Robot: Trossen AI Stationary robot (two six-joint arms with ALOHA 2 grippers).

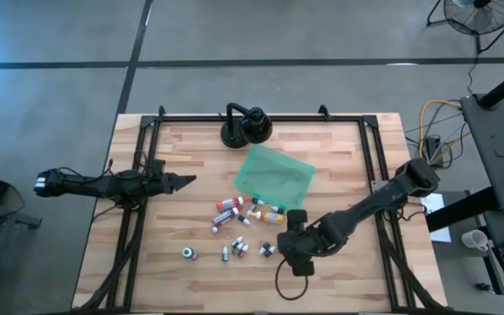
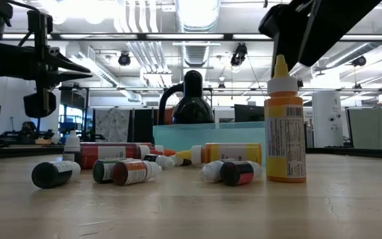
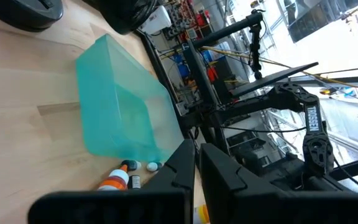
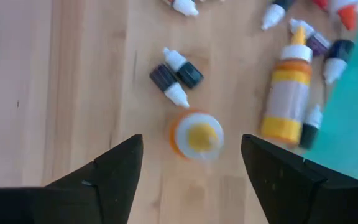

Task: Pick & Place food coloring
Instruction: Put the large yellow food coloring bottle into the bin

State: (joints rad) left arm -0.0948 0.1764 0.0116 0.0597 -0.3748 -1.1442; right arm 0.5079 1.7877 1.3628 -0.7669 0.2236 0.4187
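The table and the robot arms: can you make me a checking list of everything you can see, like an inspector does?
Surface: wooden table, its near-left part bare.
Job's things: food coloring bottles scattered mid-table, most lying down; one orange bottle stands upright.
Clutter: teal bin behind the bottles; black stand at the far edge.
Grippers: right gripper open, straight above the upright orange bottle, holding nothing; left gripper shut and empty, waiting at the left side.
Cables: black loop under the right arm; yellow and orange wires off the table's right.
Surroundings: fan on the grey floor; ceiling lights in the room behind; no people seen.
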